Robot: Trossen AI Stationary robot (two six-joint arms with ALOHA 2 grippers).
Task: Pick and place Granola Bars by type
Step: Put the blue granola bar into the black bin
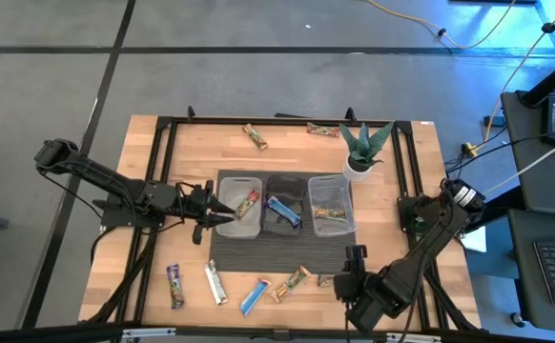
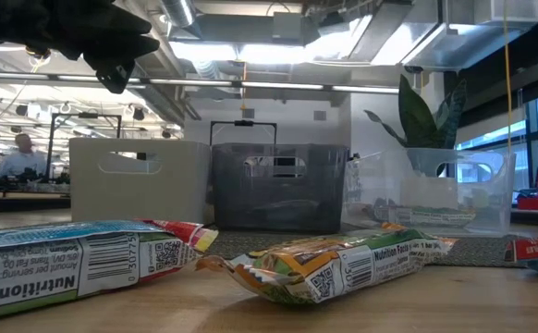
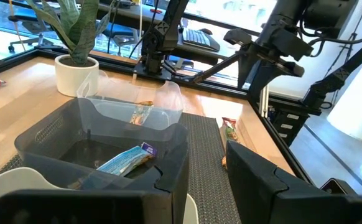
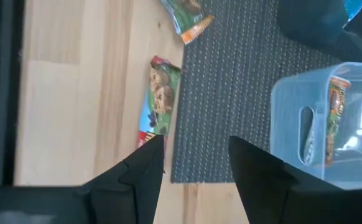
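Observation:
Three bins stand side by side on a dark mat [image 1: 287,250]. The left bin [image 1: 240,206] holds a tan and red granola bar [image 1: 249,202], the dark middle bin [image 1: 282,208] a blue bar [image 3: 125,160], and the right clear bin [image 1: 331,206] a tan bar [image 4: 335,118]. My left gripper [image 3: 203,168] is open and empty, over the left bin's left rim [image 1: 222,213]. My right gripper [image 4: 196,146] is open above the mat's near right edge [image 1: 354,255]. Just beyond its fingertips a tan-green bar with red print [image 4: 159,99] lies flat on the wood.
More bars lie along the near edge: purple [image 1: 174,286], silver [image 1: 216,282], blue [image 1: 254,295], tan-green [image 1: 292,283]. Two lie at the far edge [image 1: 255,136] [image 1: 322,130]. A potted plant [image 1: 361,148] stands behind the right bin. Black rails run along both table sides.

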